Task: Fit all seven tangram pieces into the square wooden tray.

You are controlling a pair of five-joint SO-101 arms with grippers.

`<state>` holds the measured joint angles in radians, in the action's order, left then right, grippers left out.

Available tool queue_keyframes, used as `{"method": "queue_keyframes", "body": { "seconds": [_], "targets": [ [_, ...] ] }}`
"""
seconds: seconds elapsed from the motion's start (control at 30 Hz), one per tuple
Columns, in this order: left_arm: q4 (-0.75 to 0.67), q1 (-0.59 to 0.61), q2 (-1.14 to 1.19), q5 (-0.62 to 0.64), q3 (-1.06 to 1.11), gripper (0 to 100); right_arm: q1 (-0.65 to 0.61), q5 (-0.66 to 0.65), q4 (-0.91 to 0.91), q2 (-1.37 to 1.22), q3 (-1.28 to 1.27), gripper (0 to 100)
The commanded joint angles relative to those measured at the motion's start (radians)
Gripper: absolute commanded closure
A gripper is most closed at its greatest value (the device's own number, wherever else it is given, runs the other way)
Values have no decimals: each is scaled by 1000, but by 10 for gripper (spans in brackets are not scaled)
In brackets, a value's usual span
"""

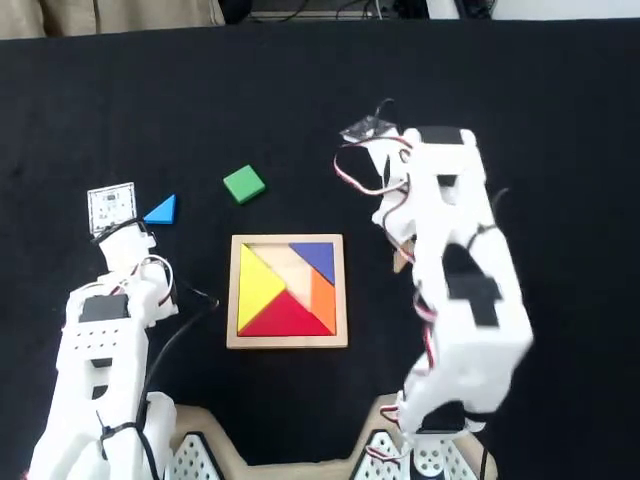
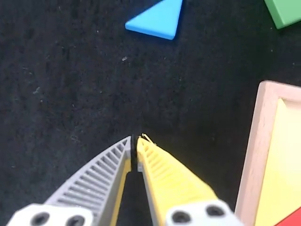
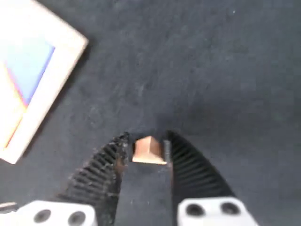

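Two white robot arms flank a square wooden tray [image 1: 288, 342] at the centre of a black-clothed table [image 1: 520, 90], seen from overhead. Four pieces lie inside the tray. A yellow triangular piece [image 1: 258, 285] fills its 9 o'clock side and a red triangular piece [image 1: 285, 318] sits at 6 o'clock. An orange piece [image 1: 322, 295] is at 3 o'clock and a dark blue piece [image 1: 316, 258] at 1 o'clock. A pale patch shows at 12 o'clock between the yellow and the dark blue.

The right gripper [image 3: 146, 136] sits off the tray's 3 o'clock edge, near it but apart. Its black fingers [image 3: 101, 165] are drawn narrow on a small tan wooden piece [image 3: 148, 150], pinched between their tips. The tray's corner with the dark blue piece lies close by in that arm's wrist view.

The left gripper [image 2: 135, 141] is at about 9 o'clock from the tray, over bare cloth. Its grey finger [image 2: 101, 174] and yellow finger [image 2: 169, 174] are pressed together at the tips, with nothing between them.

A light blue triangular piece [image 1: 162, 210] lies on the cloth at 10 o'clock from the tray, well apart from it. A green square piece [image 1: 244, 184] lies at 11 o'clock, nearer the tray and also clear of it. A white printed card [image 1: 112, 205] sits just beside the light blue triangle, on its 9 o'clock side, above the left arm's wrist. Whether the card rests on the cloth or on the arm cannot be told.
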<state>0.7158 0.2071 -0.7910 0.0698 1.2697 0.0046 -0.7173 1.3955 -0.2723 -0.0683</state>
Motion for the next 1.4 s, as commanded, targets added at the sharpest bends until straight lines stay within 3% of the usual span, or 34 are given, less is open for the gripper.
{"method": "queue_keyframes", "body": {
  "seconds": [0.0,0.27,0.5,0.7,0.97,1.13,1.37],
  "targets": [
    [-14,-12,-20,2,-2,967,20,-64,-130,268,-185,931],
    [-15,-10,-20,0,-2,967,49,-46,-365,503,-516,931],
    [-15,-8,-20,0,-2,967,164,-222,-358,510,-522,931],
    [-15,-8,-20,0,-2,967,245,-353,-209,518,-518,927],
    [-12,-13,-20,0,-2,967,209,-384,-155,513,-572,756],
    [-9,-15,-20,0,-2,967,133,-364,-245,512,-657,755],
    [-11,-15,-20,0,-2,967,120,-370,-348,483,-662,751]
  ]
}}
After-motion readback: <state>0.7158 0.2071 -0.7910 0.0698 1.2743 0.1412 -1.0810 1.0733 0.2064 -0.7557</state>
